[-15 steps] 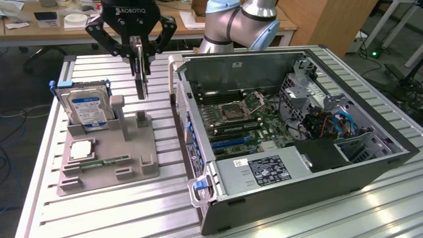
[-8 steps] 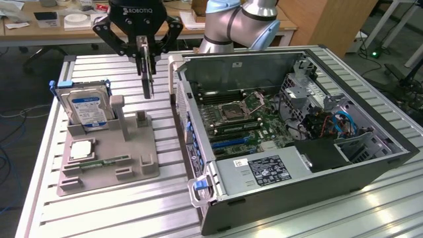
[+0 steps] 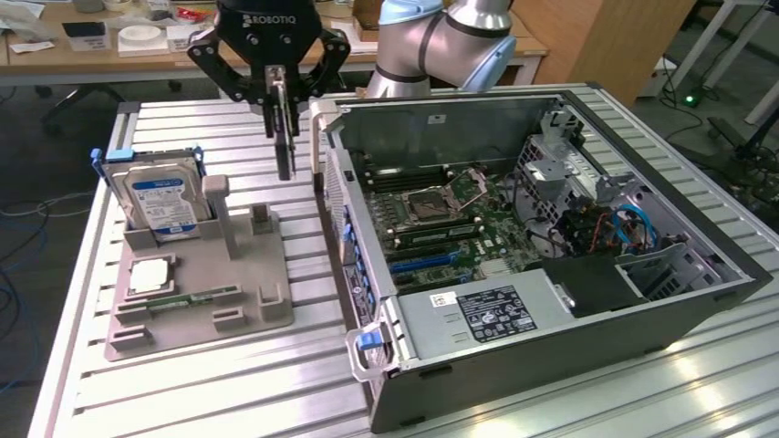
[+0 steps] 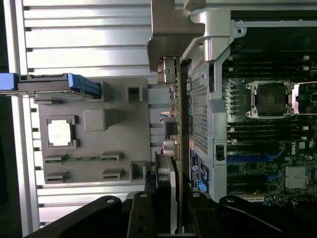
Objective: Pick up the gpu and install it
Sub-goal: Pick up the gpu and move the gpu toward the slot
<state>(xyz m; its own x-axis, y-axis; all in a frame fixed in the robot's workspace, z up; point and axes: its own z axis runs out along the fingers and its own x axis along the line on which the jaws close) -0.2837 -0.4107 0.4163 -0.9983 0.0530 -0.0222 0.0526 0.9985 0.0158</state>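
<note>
Your gripper point(image 3: 280, 91) is clamped on the gpu point(image 3: 285, 146). The card hangs edge-down in the air, clear of the gray fixture tray point(image 3: 244, 306) w/ the hard drive point(image 3: 156, 201), and just beside the wall of the open PC case point(image 3: 700, 292). My read: you're mid-carry, nothing seated yet. Go slow, card plumb, w/ clearance over that wall; 1 knock could twist it in the grip.

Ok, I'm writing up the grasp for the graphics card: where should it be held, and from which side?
By its upper edge, from straight above, as the tool grips the graphics card now. It is thin and flat and hangs on edge, so the tool closes on its two broad faces, leaving the lower edge free.
</note>
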